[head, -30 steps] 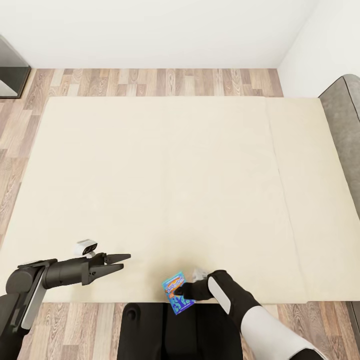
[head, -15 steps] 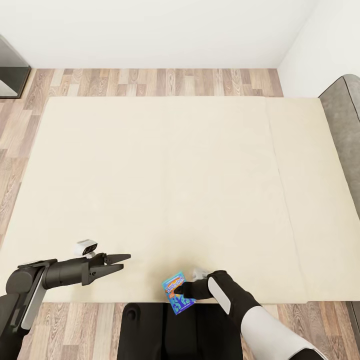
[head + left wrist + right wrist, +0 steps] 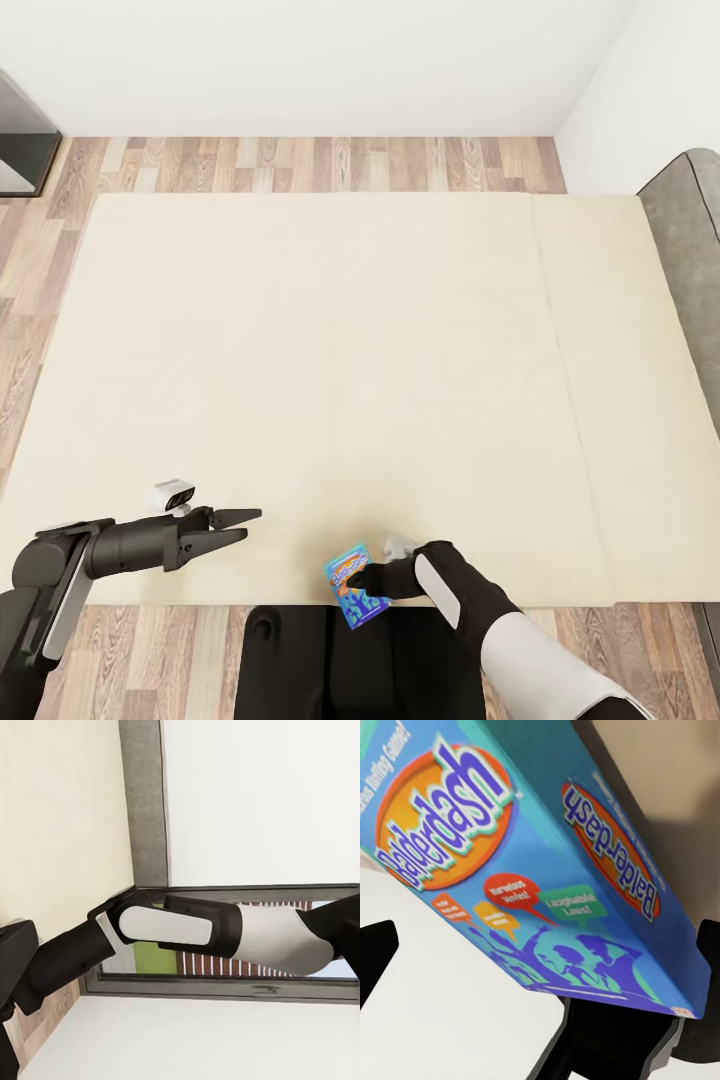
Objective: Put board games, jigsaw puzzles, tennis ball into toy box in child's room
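In the head view, the small blue printed board game box [image 3: 355, 584] sits at the near edge of the large cream mattress bed [image 3: 330, 370], its near end overhanging the edge above the robot's dark base [image 3: 330, 660]. The black right gripper [image 3: 368, 580] covers the box's right side and appears clamped on it, though its fingertips are hard to make out. The black left gripper [image 3: 240, 525] hovers over the near-left mattress, fingers slightly apart, holding nothing. The mattress lies bare out to its seam at the right, with wood plank floor [image 3: 300, 165] beyond the far edge and a grey padded headboard [image 3: 690, 240] cut off at the right.

In the left wrist view, the right forearm [image 3: 210, 930] crosses before a window frame [image 3: 225, 986]; the left fingers show at the left and right edges of the view.

In the right wrist view, the blue box [image 3: 532, 862], lettered "Balderdash", sits tilted and cropped, one dark finger [image 3: 600, 1042] touching its lower edge.
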Available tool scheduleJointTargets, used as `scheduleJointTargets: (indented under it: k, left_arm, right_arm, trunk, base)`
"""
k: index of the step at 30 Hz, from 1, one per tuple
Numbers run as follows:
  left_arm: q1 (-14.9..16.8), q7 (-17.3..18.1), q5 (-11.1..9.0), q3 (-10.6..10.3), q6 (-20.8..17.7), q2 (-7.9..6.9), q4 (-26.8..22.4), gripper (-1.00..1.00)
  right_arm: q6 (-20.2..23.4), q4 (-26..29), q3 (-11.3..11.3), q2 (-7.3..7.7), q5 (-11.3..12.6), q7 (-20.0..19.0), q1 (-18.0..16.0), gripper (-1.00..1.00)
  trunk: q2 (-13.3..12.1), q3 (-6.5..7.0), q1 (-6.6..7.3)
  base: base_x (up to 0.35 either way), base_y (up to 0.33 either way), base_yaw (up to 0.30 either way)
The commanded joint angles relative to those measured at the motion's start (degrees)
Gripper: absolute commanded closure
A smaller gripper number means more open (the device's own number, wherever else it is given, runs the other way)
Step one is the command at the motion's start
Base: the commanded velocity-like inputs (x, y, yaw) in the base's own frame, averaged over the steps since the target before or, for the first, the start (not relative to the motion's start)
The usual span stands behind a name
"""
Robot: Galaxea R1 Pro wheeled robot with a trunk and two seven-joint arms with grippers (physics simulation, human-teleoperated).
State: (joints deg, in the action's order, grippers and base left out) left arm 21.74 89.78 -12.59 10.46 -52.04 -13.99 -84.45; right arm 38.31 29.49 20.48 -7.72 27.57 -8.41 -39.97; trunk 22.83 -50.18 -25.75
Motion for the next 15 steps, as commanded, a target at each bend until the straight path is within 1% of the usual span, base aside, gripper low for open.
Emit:
scheduleJointTargets:
  k: [1,15]
  left_arm:
    - [0.0,0.22,0.03,0.0,-0.61,-0.01,-0.02,-1.0]
    - [0.01,0.22,0.03,0.0,-0.61,-0.03,-0.02,-1.0]
  right_arm:
    - [0.19,0.04,0.09,0.03,-0.24,-0.2,-0.02,-1.0]
    - [0.27,0.03,0.01,-0.01,-0.24,-0.2,-0.02,-1.0]
  trunk:
    - [0.09,-0.09,-0.03]
    - [0.09,-0.5,-0.03]
  base:
    - [0.0,0.0,0.0]
    - [0.0,0.0,0.0]
